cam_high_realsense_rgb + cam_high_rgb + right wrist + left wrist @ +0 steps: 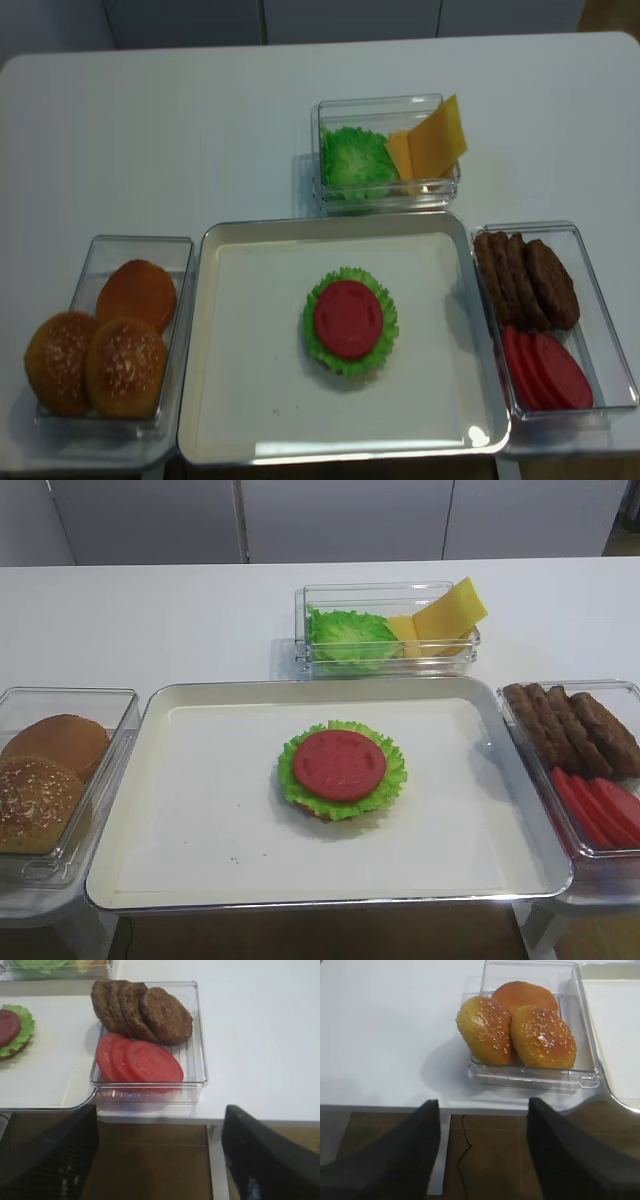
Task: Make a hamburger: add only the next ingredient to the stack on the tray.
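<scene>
The hamburger (341,770) sits in the middle of the tray (200,810): a brown bun base, a frilly green lettuce leaf and a red tomato slice (339,764) lying flat on top. It also shows at the left edge of the right wrist view as the stack (12,1030). My right gripper (160,1125) hangs open and empty in front of the table edge, short of the box of patties and tomato slices. My left gripper (482,1110) is open and empty too, off the front edge before the bun box. Neither gripper appears in the high views.
A clear box right of the tray holds brown patties (142,1010) and several tomato slices (140,1060). A clear box on the left holds whole buns (520,1030). Behind the tray stands a box with lettuce (350,635) and yellow cheese slices (450,615).
</scene>
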Robot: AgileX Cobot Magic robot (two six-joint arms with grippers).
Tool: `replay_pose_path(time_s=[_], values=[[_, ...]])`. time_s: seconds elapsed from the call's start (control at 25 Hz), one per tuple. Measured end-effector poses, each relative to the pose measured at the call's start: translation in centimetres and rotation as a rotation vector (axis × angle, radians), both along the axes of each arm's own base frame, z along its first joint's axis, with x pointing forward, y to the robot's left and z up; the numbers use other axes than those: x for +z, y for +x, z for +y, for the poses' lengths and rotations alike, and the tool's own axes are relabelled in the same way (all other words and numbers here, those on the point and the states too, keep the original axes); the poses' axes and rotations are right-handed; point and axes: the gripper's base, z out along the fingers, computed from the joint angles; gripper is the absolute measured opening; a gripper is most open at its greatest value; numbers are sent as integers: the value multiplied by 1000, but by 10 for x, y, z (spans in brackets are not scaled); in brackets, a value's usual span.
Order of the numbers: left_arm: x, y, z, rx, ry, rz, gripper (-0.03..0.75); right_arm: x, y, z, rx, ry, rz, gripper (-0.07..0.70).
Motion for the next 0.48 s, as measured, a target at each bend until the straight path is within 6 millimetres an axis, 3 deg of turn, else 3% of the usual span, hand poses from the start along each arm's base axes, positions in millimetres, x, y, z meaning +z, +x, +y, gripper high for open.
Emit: replay_pose_path(time_s=[0.48], values=[[0, 0, 0, 0, 0, 0, 411, -2, 4, 0, -1, -11, -16, 580]])
